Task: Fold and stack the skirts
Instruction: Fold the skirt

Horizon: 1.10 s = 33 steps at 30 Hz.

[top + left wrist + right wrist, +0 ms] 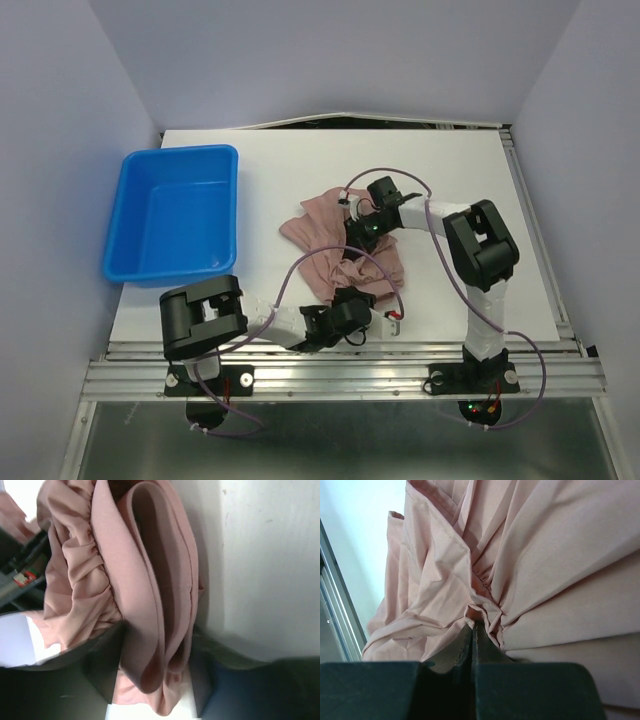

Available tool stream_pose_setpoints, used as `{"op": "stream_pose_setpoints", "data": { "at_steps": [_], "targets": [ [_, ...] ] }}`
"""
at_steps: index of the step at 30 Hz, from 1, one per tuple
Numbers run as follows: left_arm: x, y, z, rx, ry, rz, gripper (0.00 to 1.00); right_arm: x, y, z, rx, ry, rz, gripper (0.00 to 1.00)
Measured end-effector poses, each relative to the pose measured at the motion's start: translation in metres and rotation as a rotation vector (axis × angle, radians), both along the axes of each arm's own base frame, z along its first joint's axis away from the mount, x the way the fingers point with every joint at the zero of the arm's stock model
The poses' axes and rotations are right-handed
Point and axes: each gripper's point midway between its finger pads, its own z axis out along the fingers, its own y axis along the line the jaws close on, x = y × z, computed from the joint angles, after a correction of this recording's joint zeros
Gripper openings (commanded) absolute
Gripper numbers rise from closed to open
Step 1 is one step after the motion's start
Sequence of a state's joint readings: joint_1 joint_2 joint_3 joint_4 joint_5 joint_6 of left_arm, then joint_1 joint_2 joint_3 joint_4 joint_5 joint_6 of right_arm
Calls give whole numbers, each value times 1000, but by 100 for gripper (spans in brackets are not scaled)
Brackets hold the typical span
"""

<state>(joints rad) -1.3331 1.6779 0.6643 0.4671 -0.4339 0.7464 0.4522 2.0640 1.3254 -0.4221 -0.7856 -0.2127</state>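
Left gripper [160, 655] fingers sit closest to the lens. They stand apart, one on each side of a doubled-over waistband loop of the skirt [145, 580]. The cloth fills the gap and seems to touch both pads, but I can't tell if it's a real pinch or just a straddle.

- The band's long axis runs straight ahead of the left fingers, in line with them. The gathered bulk bunches to their left, with bare table to their right.
- Right gripper [472, 625] is fully closed, with a small tuck of the same pink cloth nipped at its tips. Pleats fan out ahead of it and to its right, and the table edge rail is off to its left.
- From above, the skirt is a crumpled heap mid-table between the two hands. Left has the near edge and right has the far part, so the line between the grips runs roughly near to far. I can't tell whether the heap is one skirt or more.
- Blue bin [175, 215] is well off to the left of both hands, and no cloth shows in it.

My read is that this is the spread-out stage, with no fold made yet. What matters next is whether both grips are on the same band. If so, pulling the hands apart along that line should flatten it. If right has mid-panel cloth, it will just twist. Left is nearer the band and should firm up first.
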Motion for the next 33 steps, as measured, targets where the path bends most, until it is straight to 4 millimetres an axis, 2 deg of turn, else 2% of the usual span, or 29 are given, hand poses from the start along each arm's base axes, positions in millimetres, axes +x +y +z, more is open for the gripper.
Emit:
{"op": "stream_pose_setpoints", "data": {
  "at_steps": [1,2,5,6,7,9,10,11,14,16,18,20,21,23,25,27,28,30,31,33],
  "targets": [
    [1,1,0,-2,1,11,35,-1,0,0,1,-1,1,1],
    [3,3,0,0,-1,18,24,-5,-2,0,2,-1,1,1],
    [4,8,0,3,21,43,12,-15,-4,2,10,1,8,1],
    [3,10,2,4,34,49,2,-19,-5,2,10,6,11,1],
    [1,12,4,3,66,52,0,-24,-4,4,11,3,16,2],
    [-1,14,15,-23,105,57,0,-36,-6,4,5,14,22,12],
    [-3,15,27,-53,127,57,0,-43,-8,5,-3,25,25,18],
    [-6,17,35,-74,152,52,0,-47,-8,6,-13,33,26,34],
    [-21,19,56,-129,227,8,0,-43,-7,17,-35,31,13,62],
    [-34,19,59,-134,284,-29,0,-26,-4,33,-33,1,-7,67],
    [-46,21,52,-117,347,-59,0,4,0,59,-14,-58,-42,69],
    [-57,24,44,-92,403,-83,0,56,0,100,32,-183,-99,68],
    [-64,26,40,-74,439,-97,0,75,-3,115,48,-231,-122,67],
    [-71,28,36,-61,480,-110,0,107,-10,138,62,-314,-159,64],
    [-77,29,35,-49,521,-119,0,129,-19,147,59,-359,-187,60],
    [-79,27,41,-59,558,-122,0,136,-23,136,42,-354,-188,51],
    [-80,24,47,-72,591,-124,0,136,-23,124,31,-333,-180,45],
    [-75,17,61,-108,638,-118,0,129,-21,97,4,-277,-155,40],
    [-71,16,64,-120,651,-111,0,121,-22,77,-12,-231,-140,37],
    [-63,14,77,-152,685,-97,0,100,-23,45,-43,-149,-115,24]
  ]
}}
